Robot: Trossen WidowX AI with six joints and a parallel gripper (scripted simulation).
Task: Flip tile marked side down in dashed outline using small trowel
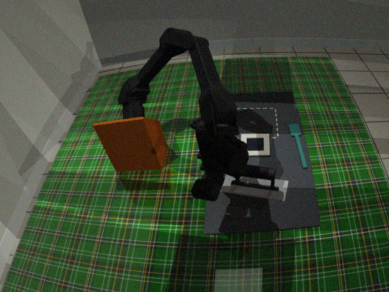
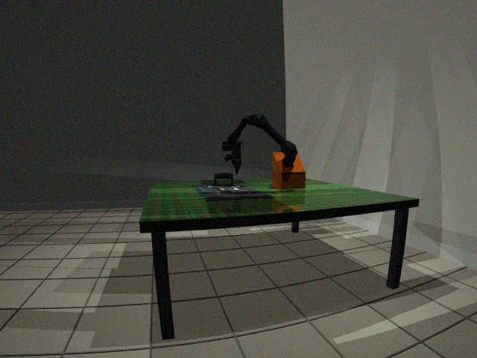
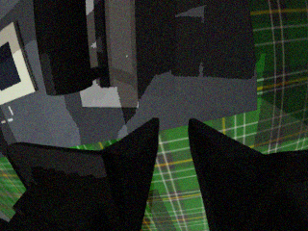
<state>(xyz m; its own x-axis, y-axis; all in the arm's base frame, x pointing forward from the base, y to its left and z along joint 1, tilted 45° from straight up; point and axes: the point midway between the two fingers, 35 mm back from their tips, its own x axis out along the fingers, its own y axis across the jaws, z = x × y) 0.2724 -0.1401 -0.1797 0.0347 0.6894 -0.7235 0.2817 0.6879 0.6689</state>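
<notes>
The tile lies flat on the dark mat, its cream border and dark blue square facing up. Its far edge just reaches over the near side of the dashed outline; most of it lies outside. The teal trowel lies at the mat's right side, blade toward the back, apart from the tile. My gripper points down above the table, near the mat's left edge. Its fingertips are slightly apart with nothing between them. In the top view the gripper's lower end is in sight.
A pale grey board with black handle-like bars stands on the mat, in front of the tile and close to my gripper. An orange block is beside the arm's base.
</notes>
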